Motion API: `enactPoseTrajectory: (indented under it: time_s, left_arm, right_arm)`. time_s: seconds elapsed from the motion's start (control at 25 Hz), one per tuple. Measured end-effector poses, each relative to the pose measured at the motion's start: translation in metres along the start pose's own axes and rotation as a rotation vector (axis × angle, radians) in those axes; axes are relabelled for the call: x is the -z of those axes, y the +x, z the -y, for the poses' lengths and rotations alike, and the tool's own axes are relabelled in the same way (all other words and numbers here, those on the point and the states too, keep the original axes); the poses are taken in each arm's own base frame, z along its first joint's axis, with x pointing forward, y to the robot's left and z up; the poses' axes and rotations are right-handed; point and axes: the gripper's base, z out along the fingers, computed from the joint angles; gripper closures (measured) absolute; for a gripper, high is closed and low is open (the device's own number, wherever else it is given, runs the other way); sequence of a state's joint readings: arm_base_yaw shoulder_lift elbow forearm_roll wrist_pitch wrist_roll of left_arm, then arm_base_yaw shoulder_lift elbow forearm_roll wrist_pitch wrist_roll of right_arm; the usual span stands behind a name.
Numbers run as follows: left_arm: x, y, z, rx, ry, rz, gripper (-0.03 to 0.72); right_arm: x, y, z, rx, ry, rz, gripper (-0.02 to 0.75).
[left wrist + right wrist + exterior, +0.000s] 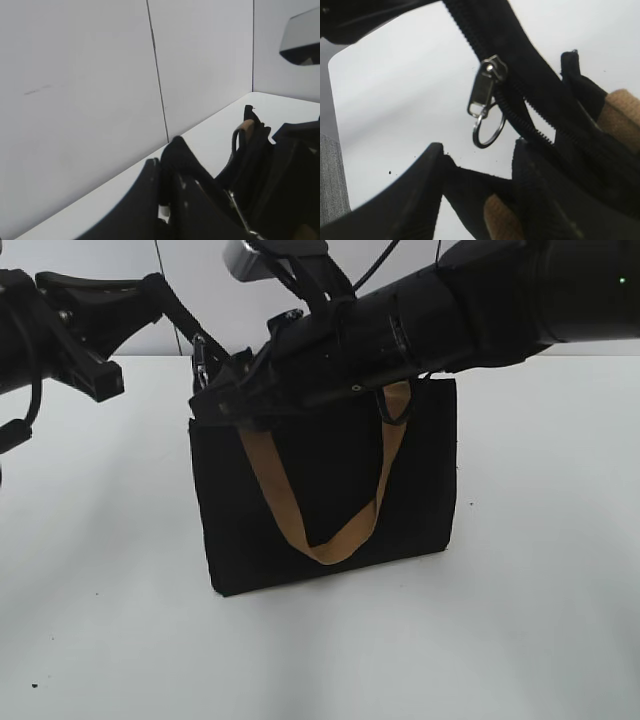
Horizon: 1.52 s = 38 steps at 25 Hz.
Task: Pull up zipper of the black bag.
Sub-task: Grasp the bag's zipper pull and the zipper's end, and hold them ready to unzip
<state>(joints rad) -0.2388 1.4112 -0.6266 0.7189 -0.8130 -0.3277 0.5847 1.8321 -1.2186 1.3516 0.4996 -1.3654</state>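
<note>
two arms crowd the top of the black bag point(330, 490), which stands upright on the white worktop point(540, 590) with a tan strap handle point(320, 540) drooping down its front. on the left, the left end effector point(195, 365) meets the bag's upper left corner; from the left wrist view it looks pinched onto a fold of black fabric point(182, 162), presumably to brace that end so the zip line stays taut, though the fingertips themselves are dark on dark and i can't swear to the grip. moving right, the zipper point(487, 85) shows best in the right wrist view: silver pull and ring dangling free off the slider, teeth parted below it, so the run looks unfinished. the right end effector point(477, 162) hangs just under that ring with its two dark fingers point(420, 190) spread and nothing between them, lined up for a pinch, i'd judge. in the exterior view the right arm's bulk covers the whole top edge, so how far the zip has travelled is hidden, and the second handle is only partly seen.
</note>
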Motion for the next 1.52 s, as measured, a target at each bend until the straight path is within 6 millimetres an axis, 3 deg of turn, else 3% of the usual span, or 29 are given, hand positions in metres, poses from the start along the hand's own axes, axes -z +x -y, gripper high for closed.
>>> enactPoseTrajectory:
  time_s: [0.28,1.08,1.16,1.36,1.52]
  left_arm:
    - [0.0000,-0.0003,-0.0003,0.018,-0.003,0.003,0.662]
    - [0.0000,-0.0003,-0.0004,0.020,-0.004,0.004,0.662]
    - [0.0000,-0.0003,-0.0004,0.020,-0.004,0.004,0.662]
    - [0.0000,-0.0001,-0.0005,0.020,-0.005,0.001,0.662]
    - [0.0001,0.0033,-0.0016,0.020,-0.018,-0.036,0.662]
  right_arm:
    - [-0.0006,0.0000,0.0026,0.004,0.025,0.004,0.505]
    - [-0.0013,-0.0045,0.0026,-0.108,0.017,0.061,0.507]
    - [-0.0013,-0.0046,0.0031,-0.108,0.022,0.062,0.546]
    - [-0.0012,-0.0047,0.0039,-0.110,0.032,0.064,0.740]
    - [-0.0012,-0.0047,0.0039,-0.111,0.032,0.064,0.751]
